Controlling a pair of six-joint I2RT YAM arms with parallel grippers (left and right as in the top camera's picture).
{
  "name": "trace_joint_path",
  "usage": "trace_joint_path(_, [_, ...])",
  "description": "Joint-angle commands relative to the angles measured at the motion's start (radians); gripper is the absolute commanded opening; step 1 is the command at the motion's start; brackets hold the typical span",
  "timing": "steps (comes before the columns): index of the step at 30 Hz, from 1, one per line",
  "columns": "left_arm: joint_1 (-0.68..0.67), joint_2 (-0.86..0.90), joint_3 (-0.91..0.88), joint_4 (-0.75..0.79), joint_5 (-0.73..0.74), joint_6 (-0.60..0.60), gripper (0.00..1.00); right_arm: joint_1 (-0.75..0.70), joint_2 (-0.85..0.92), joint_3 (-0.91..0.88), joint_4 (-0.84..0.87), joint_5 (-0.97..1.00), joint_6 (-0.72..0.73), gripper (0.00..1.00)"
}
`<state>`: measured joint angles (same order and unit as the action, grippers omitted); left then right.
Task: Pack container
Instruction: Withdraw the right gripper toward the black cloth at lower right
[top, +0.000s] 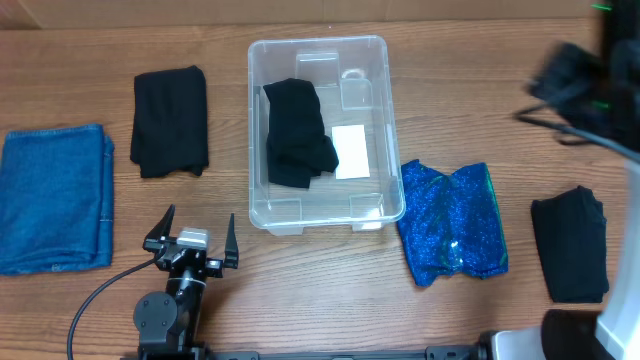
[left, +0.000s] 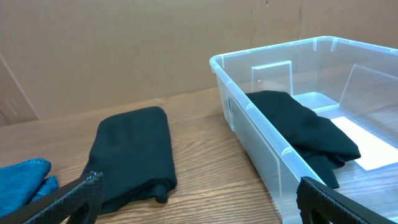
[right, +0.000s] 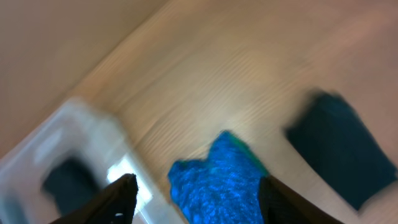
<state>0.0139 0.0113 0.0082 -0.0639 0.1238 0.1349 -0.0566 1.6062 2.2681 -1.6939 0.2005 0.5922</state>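
Note:
The clear plastic container stands mid-table with a black cloth and a white label inside; it also shows in the left wrist view and blurred in the right wrist view. My left gripper is open and empty near the front edge, left of the container. My right gripper is open and empty, high above a shiny blue cloth; its arm is blurred at the far right.
A folded black cloth and a blue denim cloth lie left of the container. The shiny blue cloth lies to its right, then another black cloth. Cardboard wall behind.

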Motion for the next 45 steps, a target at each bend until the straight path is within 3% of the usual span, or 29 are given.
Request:
trace_joint_path(1, [0.005, -0.006, -0.003, -0.001, 0.0, 0.007, 1.0, -0.169, -0.051, -0.059, 0.0, -0.06, 0.129, 0.73])
trace_joint_path(8, [0.005, -0.006, -0.003, -0.001, 0.0, 0.007, 1.0, -0.499, -0.054, -0.348, 0.003, -0.063, 0.435, 0.82])
trace_joint_path(9, [0.005, -0.006, -0.003, -0.001, 0.0, 0.007, 1.0, -0.533, -0.054, -0.408, 0.013, -0.063, 0.463, 0.63])
trace_joint_path(10, [0.005, -0.006, -0.003, -0.001, 0.0, 0.007, 1.0, -0.558, -0.054, -0.468, 0.035, -0.063, 0.463, 0.54])
trace_joint_path(11, [0.005, -0.006, -0.003, -0.001, 0.0, 0.007, 1.0, -0.586, -0.054, -0.546, 0.066, -0.063, 0.463, 0.56])
trace_joint_path(13, [0.005, -0.006, -0.003, -0.001, 0.0, 0.007, 1.0, -0.625, -0.054, -0.681, 0.141, -0.064, 0.463, 0.75])
trace_joint_path(17, [0.005, -0.006, -0.003, -0.001, 0.0, 0.007, 1.0, -0.674, -0.054, -0.901, 0.297, -0.072, 0.476, 0.8])
trace_joint_path(18, [0.005, -0.006, -0.003, -0.001, 0.0, 0.007, 1.0, -0.679, -0.054, -0.947, 0.323, -0.072, 0.492, 0.87])
trace_joint_path(21, [0.005, -0.006, -0.003, -0.001, 0.0, 0.007, 1.0, -0.681, -0.054, -1.052, 0.409, -0.071, 0.513, 0.93])
trace_joint_path(25, [0.005, -0.006, -0.003, -0.001, 0.0, 0.007, 1.0, -0.681, -0.053, -1.159, 0.525, -0.071, 0.513, 0.94])
trace_joint_path(28, [0.005, -0.006, -0.003, -0.001, 0.0, 0.007, 1.0, -0.681, -0.053, -1.238, 0.64, -0.071, 0.512, 0.82])
trace_joint_path(32, [0.005, -0.006, -0.003, -0.001, 0.0, 0.007, 1.0, -0.681, -0.052, -1.308, 0.739, -0.071, 0.512, 0.56])
trace_joint_path(35, [0.005, -0.006, -0.003, -0.001, 0.0, 0.007, 1.0, -0.681, -0.05, -1.331, 0.79, -0.071, 0.512, 0.23])
trace_joint_path(37, [0.005, -0.006, -0.003, -0.001, 0.0, 0.007, 1.0, -0.681, -0.046, -1.333, 0.805, -0.067, 0.512, 0.06])
trace_joint_path(45, [0.005, -0.006, -0.003, -0.001, 0.0, 0.007, 1.0, -0.681, -0.033, -1.36, 0.853, -0.044, 0.512, 0.04])
